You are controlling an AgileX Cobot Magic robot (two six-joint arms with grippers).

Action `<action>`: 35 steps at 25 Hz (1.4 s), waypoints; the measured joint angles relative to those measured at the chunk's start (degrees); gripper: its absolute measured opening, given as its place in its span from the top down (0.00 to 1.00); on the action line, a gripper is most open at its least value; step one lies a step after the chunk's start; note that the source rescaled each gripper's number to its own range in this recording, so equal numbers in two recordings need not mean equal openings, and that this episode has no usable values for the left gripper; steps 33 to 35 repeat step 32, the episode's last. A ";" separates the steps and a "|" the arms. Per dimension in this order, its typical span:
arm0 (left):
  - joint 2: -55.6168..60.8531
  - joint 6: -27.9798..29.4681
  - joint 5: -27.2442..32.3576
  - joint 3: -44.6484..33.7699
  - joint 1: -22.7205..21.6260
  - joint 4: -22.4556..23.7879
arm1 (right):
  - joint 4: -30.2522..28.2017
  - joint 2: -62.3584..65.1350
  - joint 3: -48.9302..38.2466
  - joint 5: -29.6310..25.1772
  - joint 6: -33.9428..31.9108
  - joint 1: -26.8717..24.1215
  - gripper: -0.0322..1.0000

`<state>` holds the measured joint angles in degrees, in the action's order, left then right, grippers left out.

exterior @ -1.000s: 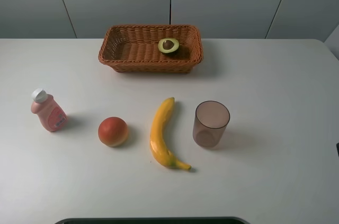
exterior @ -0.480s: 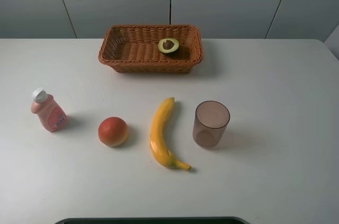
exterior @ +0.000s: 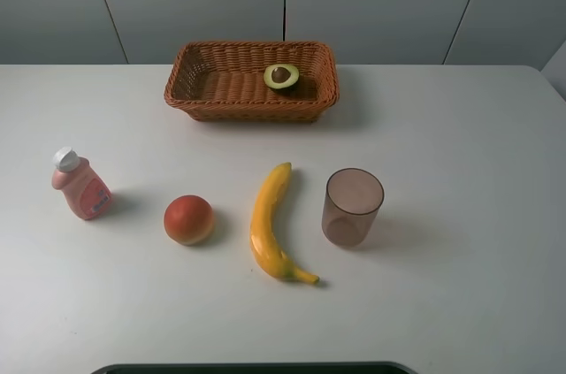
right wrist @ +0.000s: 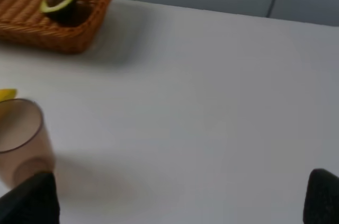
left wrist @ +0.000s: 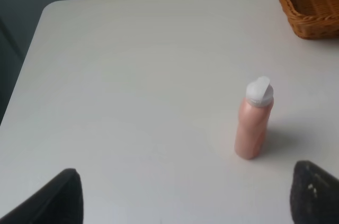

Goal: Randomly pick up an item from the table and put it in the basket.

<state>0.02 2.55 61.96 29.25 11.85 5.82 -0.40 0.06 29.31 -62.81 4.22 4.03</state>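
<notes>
Grey wall panels are seen behind the white table [exterior: 460, 153], on which the wicker basket [exterior: 251, 80] is set at the far edge. The avocado half [exterior: 281, 76] is found inside the basket, toward its right end, cut face up with the brown pit showing; it is also caught in the right wrist view [right wrist: 59, 5], lying against the basket wall [right wrist: 95, 9].

Well in front of the basket, a row of things is laid out: a pink bottle [exterior: 80, 185] with a white cap farthest left, an orange-red round fruit [exterior: 188, 219] next, then a yellow banana [exterior: 271, 224], and a translucent brownish cup [exterior: 353, 207] standing upright just beside the banana.

No arm is seen from the high camera. The left gripper [left wrist: 185, 197] is shown only by two dark fingertips spread wide apart, nothing held between them (the bottle [left wrist: 254, 118] stands ahead of them). The right gripper [right wrist: 180, 200] is likewise spread wide and empty, with the cup [right wrist: 20, 142] well away from the fingertips. The avocado half lies well apart from both grippers, across the table.
</notes>
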 joint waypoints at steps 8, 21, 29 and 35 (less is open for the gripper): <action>0.00 0.00 0.00 0.00 0.00 0.00 | 0.00 0.00 0.00 0.00 0.10 -3.45 0.01; 0.00 0.00 0.00 0.00 0.00 0.00 | 0.00 0.00 0.00 0.00 0.10 -3.45 0.01; 0.00 0.00 0.00 0.00 0.00 0.00 | 0.00 0.00 0.00 0.00 0.10 -3.45 0.01; 0.00 0.00 0.00 0.00 0.00 0.00 | 0.00 0.00 0.00 0.00 0.10 -3.45 0.01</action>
